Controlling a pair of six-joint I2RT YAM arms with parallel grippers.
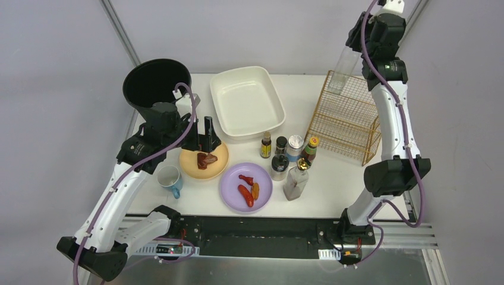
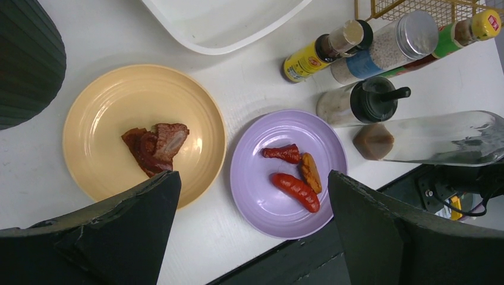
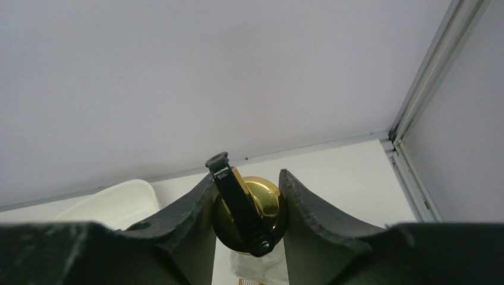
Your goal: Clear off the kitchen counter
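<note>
Kitchen counter point(image 1: 342, 193) crowded; bottles point(image 1: 294, 148) stand beside rack point(image 1: 347, 119).

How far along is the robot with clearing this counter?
Barely started, it seems: the basin and the wire rack look empty. In hand: the right gripper is shut on a clear bottle, held over the rack. The left gripper hovers open above the yellow plate. Left on the counter: that plate and the purple plate, both with food, the cup and a cluster of bottles.
</note>
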